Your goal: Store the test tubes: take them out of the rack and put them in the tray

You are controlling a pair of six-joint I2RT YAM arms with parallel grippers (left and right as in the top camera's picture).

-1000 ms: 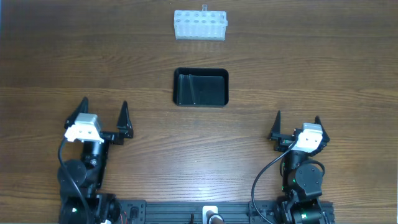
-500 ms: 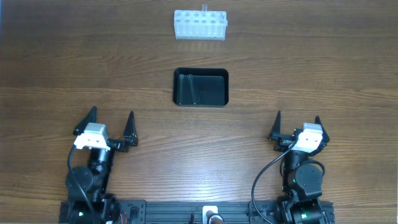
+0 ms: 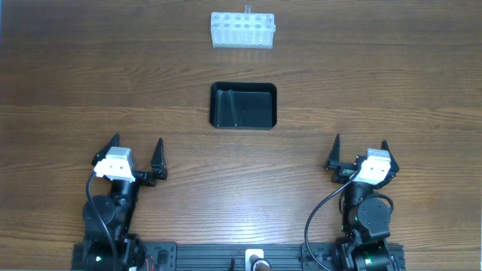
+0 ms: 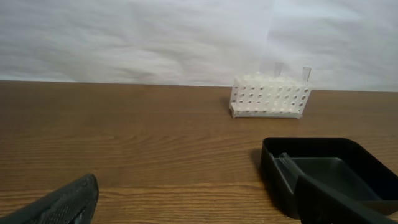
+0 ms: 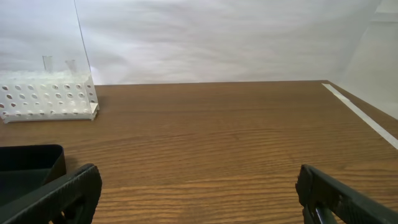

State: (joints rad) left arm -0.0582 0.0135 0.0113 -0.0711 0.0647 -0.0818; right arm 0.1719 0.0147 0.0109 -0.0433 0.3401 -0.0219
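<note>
The white test tube rack (image 3: 242, 31) stands at the far middle of the table, with a clear tube (image 3: 247, 9) sticking up from its back row. In the left wrist view the rack (image 4: 269, 98) shows two tubes; the right wrist view of the rack (image 5: 48, 99) shows two tubes (image 5: 47, 62). The black tray (image 3: 243, 123) sits nearer, and faint clear shapes lie along its left side. My left gripper (image 3: 137, 152) is open near its base, far from the rack and tray. My right gripper (image 3: 361, 147) is open at the right front.
Bare wooden table lies between the grippers and the tray. A white backdrop rises behind the rack. A strip of pale tape (image 5: 364, 115) runs along the table near its right edge.
The left arm has drawn back toward its base, and its gripper has shifted slightly right and nearer. The right arm, rack and tray have not moved.
</note>
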